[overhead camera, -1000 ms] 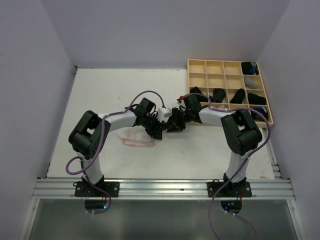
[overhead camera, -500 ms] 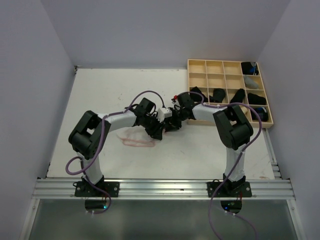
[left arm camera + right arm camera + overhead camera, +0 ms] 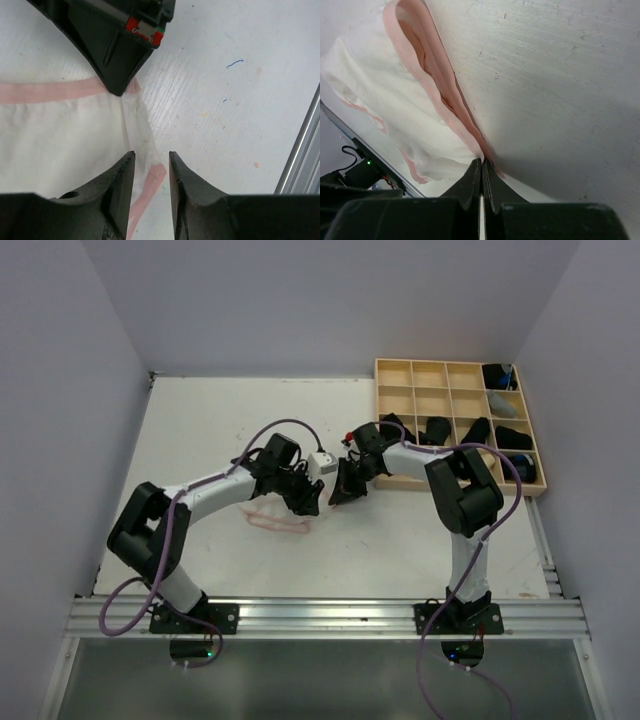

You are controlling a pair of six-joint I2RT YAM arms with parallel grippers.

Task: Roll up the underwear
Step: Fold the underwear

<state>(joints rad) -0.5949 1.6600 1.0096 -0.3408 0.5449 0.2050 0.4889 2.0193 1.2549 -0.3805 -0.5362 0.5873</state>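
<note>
**mik:** Where's this at? From the overhead view I count a handful of black rolls [image 3: 437, 428] sitting in cells of the wooden tray [image 3: 430, 375] at the far right. I'd guess those are done.

**jo:** Same read. What's left is the whitish pair [image 3: 272, 518] with the pink edging, lying spread out on the bench [image 3: 220, 430] near the middle, in front of the left arm. No roll in it yet as far as I can see, so this looks like the very start of that one.

**mik:** Overhead is useless for the fingers though. Both wrists are just black blobs meeting over the end of the cloth nearer the tray.

**jo:** Wrist cams fix that. The right gripper [image 3: 481, 167] has its fingers pressed together, and the pink hem runs straight into the tips, so I'd call that a pinch on the edge. The left gripper [image 3: 150, 162] has its fingers apart, straddling a little raised ridge of cloth at the corner, and I can't see it squeezing. The left cam also shows the right one's tip planted on the pink band just beyond.

**mik:** And the tray?

**jo:** Overhead only, neither wrist cam catches it. No view tells me whether more flat pairs are waiting.
</note>
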